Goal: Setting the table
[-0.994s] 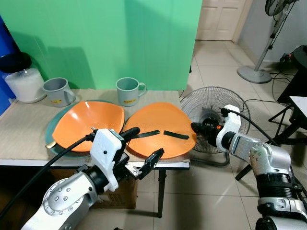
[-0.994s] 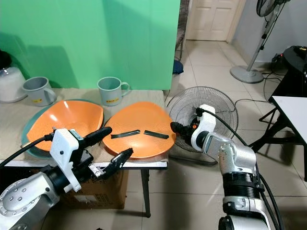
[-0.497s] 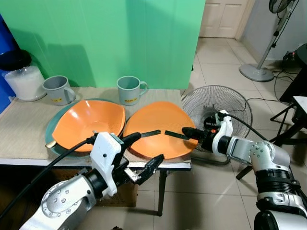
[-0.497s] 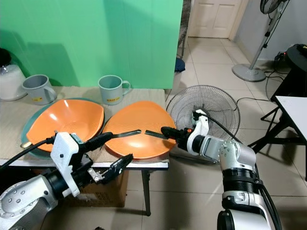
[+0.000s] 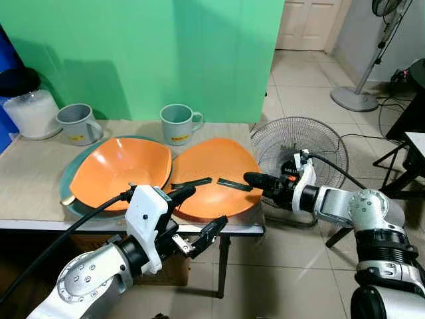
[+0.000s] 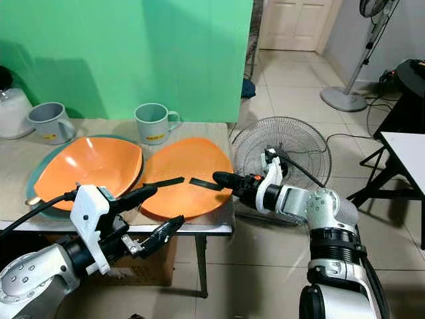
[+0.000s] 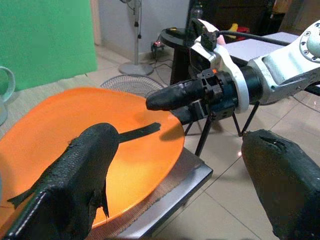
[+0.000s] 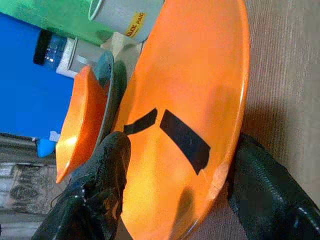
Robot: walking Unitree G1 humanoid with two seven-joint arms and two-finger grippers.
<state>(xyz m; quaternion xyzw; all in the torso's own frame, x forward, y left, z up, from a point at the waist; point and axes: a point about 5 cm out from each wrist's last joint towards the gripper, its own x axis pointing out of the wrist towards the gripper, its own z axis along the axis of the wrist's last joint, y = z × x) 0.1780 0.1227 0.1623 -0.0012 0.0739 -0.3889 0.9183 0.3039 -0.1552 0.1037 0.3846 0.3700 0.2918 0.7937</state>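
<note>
My right claw [image 5: 255,179] is spread open at the right-hand rim of the orange plate [image 5: 219,178], one finger over the rim, the other under it per the right wrist view, not clenched yet. Left claw [image 5: 199,212] is open too, released, holding nothing, hovering at the table [image 5: 33,179] front edge just below the plate.

The plate lies on the table near its front right corner, just beside an orange bowl [image 5: 119,173] that sits in a teal dish [image 5: 66,193]. Two black tape strips [image 5: 229,184] cross the plate's middle. Two grey mugs [image 5: 176,124] stand behind.

Handling guess: plate looks like thin, stiff plastic or melamine, light, glossy so likely slippery. Shallow rim is the only real hold, so pinch deep on the rim and keep it level, since a one-edge grip may let it pivot or slide
</note>
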